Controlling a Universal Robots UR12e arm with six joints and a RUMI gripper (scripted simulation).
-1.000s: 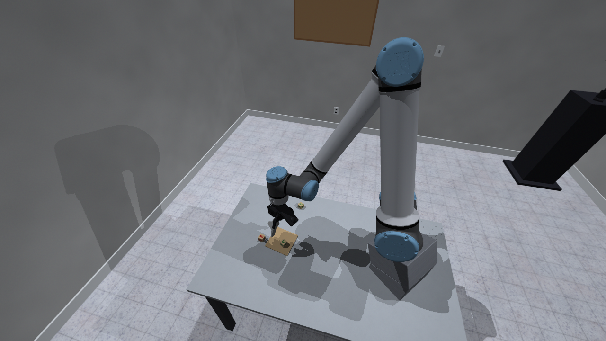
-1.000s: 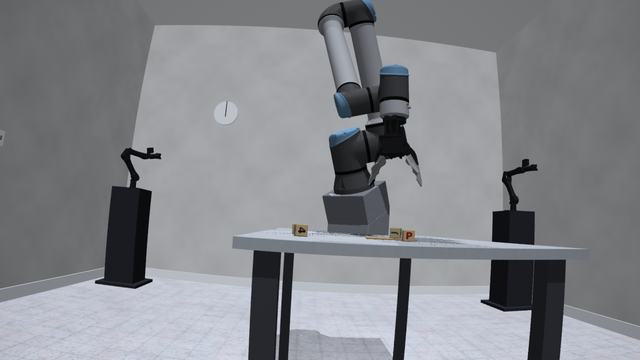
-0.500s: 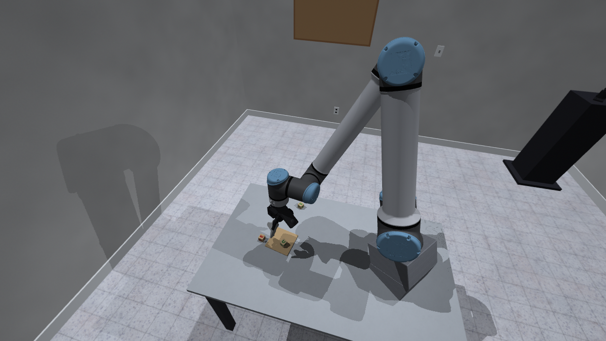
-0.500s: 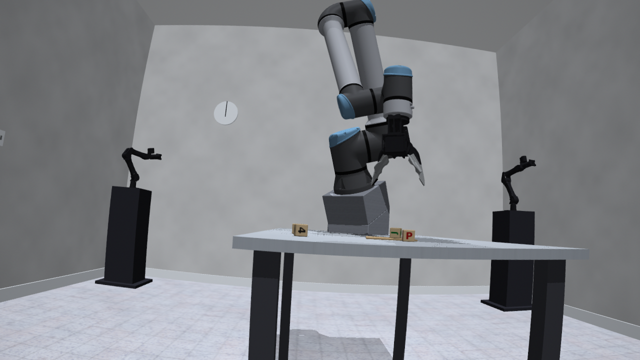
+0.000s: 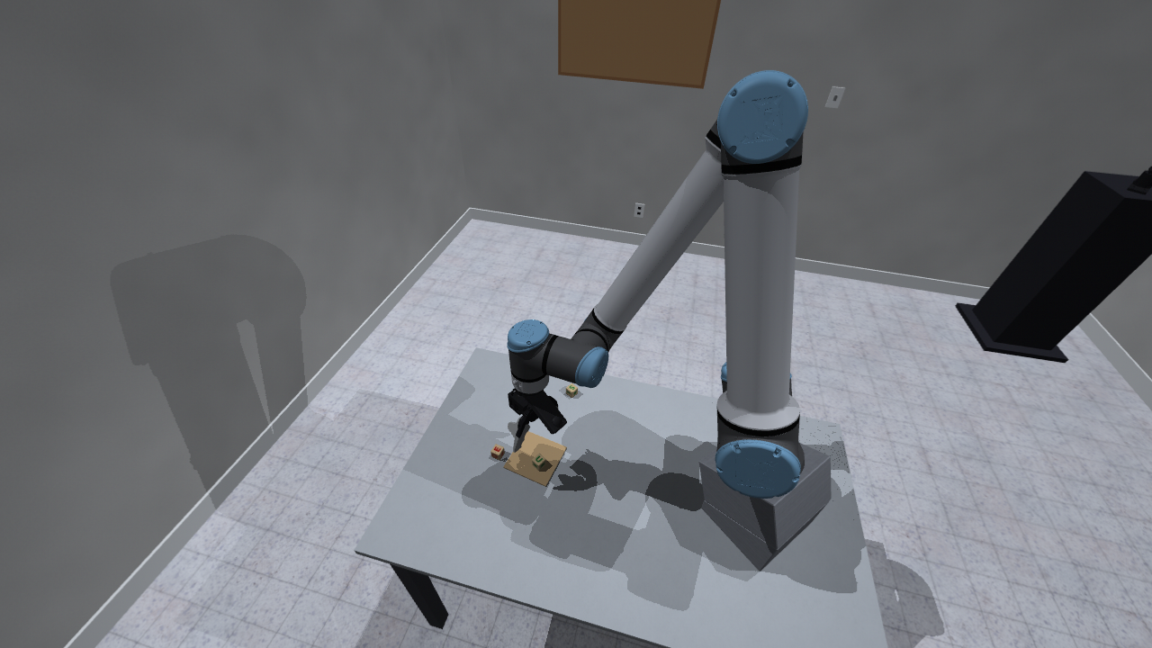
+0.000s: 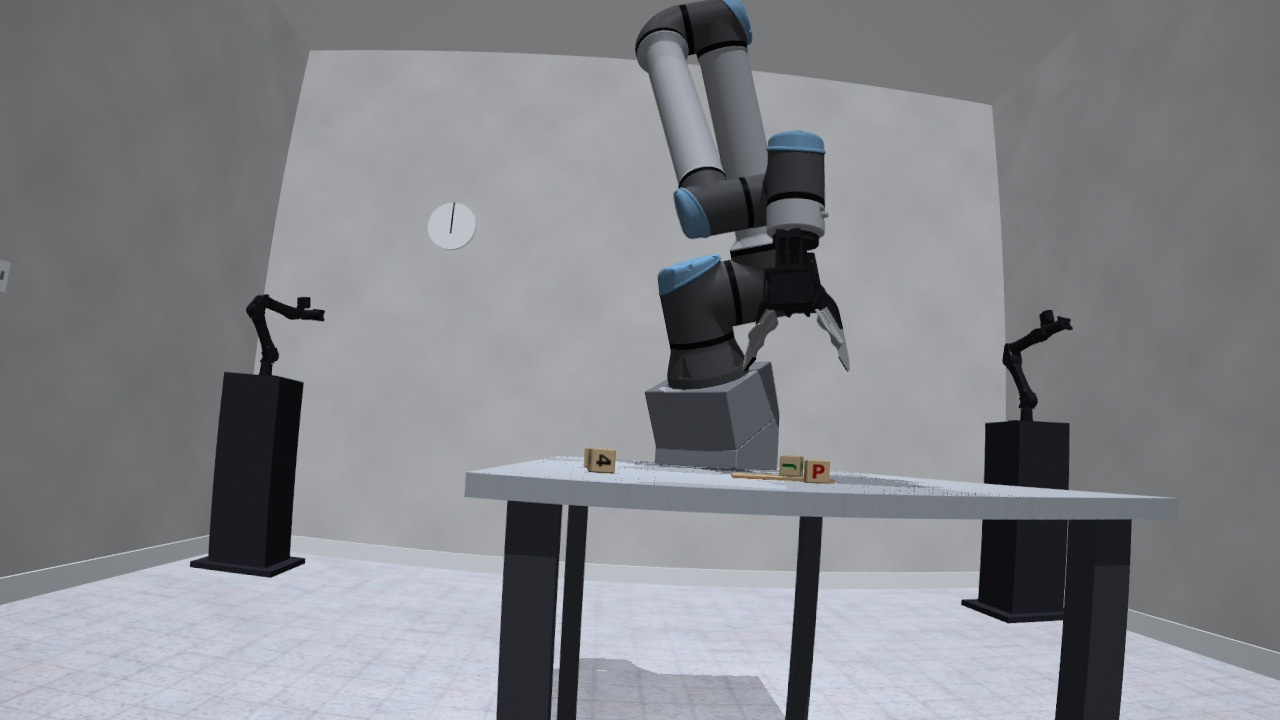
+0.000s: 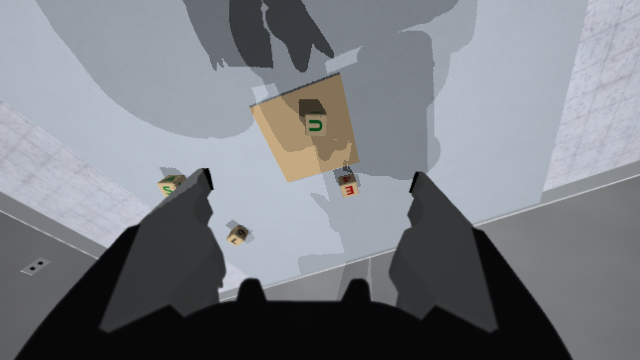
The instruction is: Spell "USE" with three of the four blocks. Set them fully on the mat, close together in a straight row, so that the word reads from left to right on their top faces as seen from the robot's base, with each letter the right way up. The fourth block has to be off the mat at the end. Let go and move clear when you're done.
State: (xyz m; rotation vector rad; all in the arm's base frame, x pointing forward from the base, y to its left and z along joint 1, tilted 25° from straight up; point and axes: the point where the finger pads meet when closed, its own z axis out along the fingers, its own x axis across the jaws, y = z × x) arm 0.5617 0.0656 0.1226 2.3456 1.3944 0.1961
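- My claw hangs with its fingers wide apart, holding nothing; coming down crooked, I could knock a block instead of straddling it.
- The U block sits on the mat, baseward of my fingertips. Its letter seems sideways from the base, so leaving it unturned could spoil the word.
- The E block stands off the mat, just beside its edge, outward from the U. Gripping it off-centre could twist it; swinging wide fingers low might shove the U.
- The S block lies out past my left finger in the wrist view, which partly covers it. Judging its angle from there risks a skewed grip.
- The fourth block, nearer that finger, could be picked by mistake; its letter is unclear to me.
- Opening wide beside placed blocks could break the row.
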